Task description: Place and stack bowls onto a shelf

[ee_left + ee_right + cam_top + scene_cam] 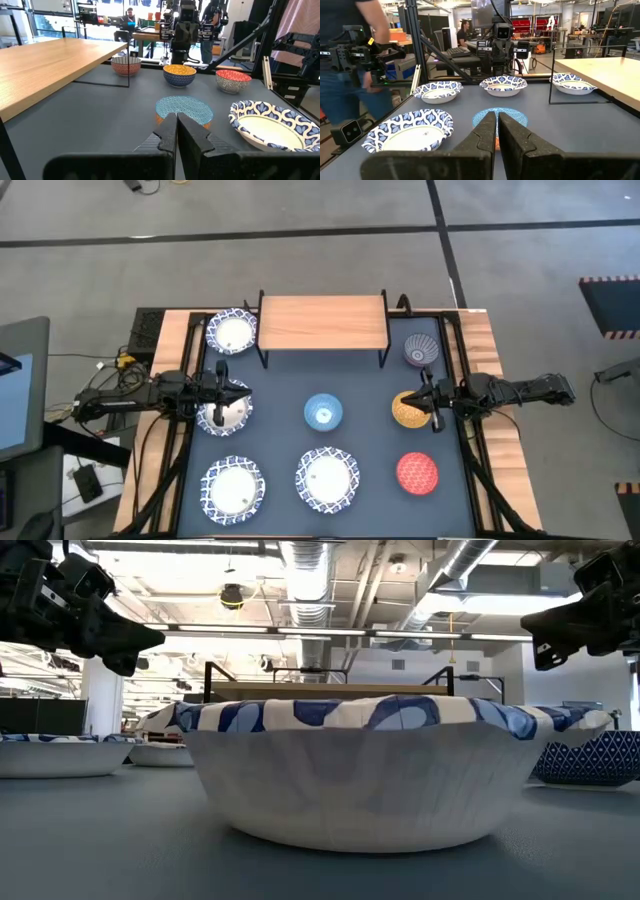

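High view: the light-wood shelf [323,321] sits at top centre with nothing on it; the left gripper [222,387], fingers closed and holding nothing, hovers over a blue-rimmed white bowl [226,413] at left. The right gripper [433,399], nearly closed and holding nothing, hangs above the yellow bowl [408,410].

Low view: a blue-rimmed white bowl [360,772] fills the centre.

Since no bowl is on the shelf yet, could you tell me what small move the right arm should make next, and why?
Probably open the right pincer and lower it onto the yellow bowl. Its fingers are nearly closed and empty, it hangs above that bowl's rim, and the shelf is bare. The left pincer, shut, waits over a white bowl.
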